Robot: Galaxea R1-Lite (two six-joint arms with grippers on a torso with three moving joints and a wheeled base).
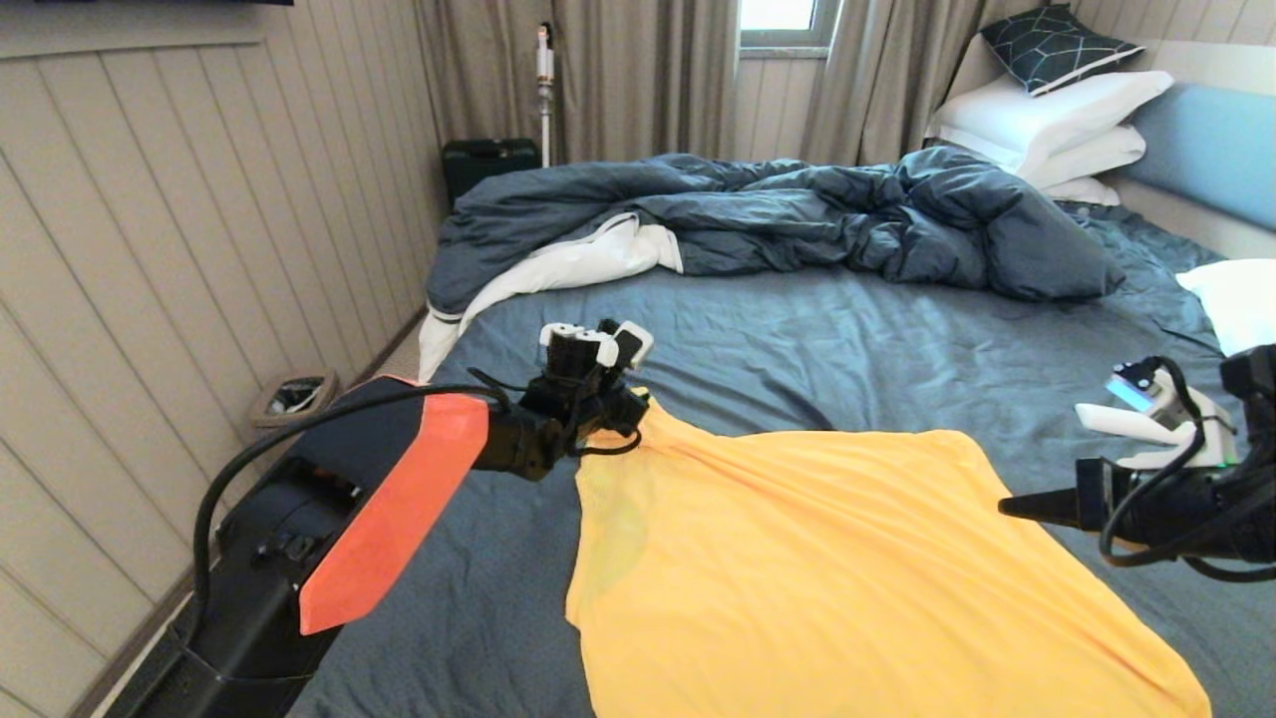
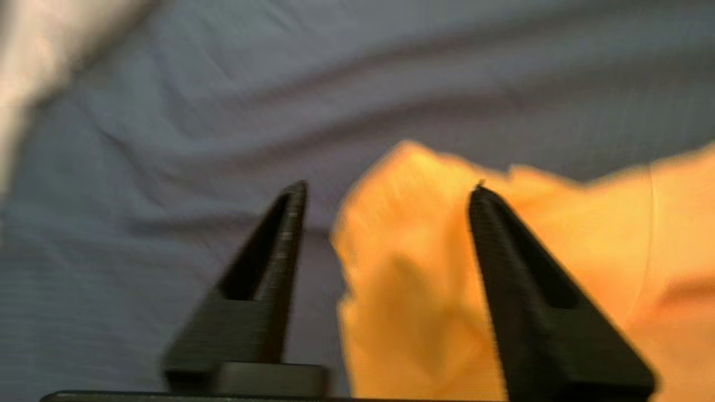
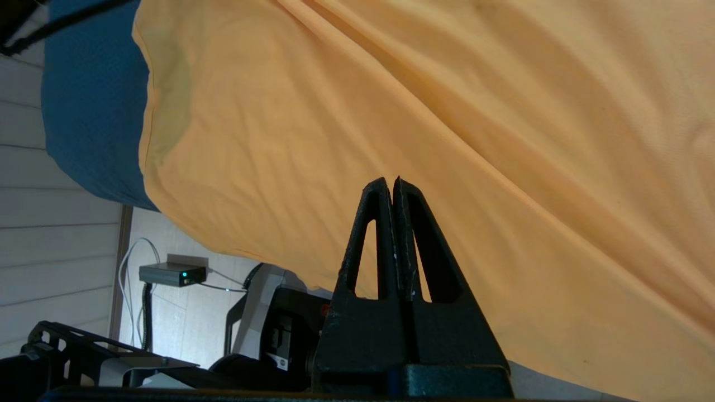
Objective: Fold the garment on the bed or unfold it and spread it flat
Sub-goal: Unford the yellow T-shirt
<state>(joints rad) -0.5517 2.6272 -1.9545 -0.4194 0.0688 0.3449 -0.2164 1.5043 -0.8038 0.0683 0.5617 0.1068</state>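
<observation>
garment (image 1: pixel 847 558): spread on bed (image 1: pixel 797 339), near edge | left pincer (image 2: pixel 385 192): fingers apart at garment's far-left corner | right pincer (image 3: pixel 391 184): fingers together, at garment's right edge

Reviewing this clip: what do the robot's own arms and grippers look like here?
The left arm is black with a flat orange panel and a looping black cable, white blocks on its wrist. The left gripper has two black, tapered, hollow triangular fingers. The right gripper matches; its wrist carries white housing, a cyan light and black cables.

Black arms, orange panel on the left arm (image 1: pixel 394 509), looping black cables, triangular slotted black fingers (image 3: pixel 374 245).
</observation>
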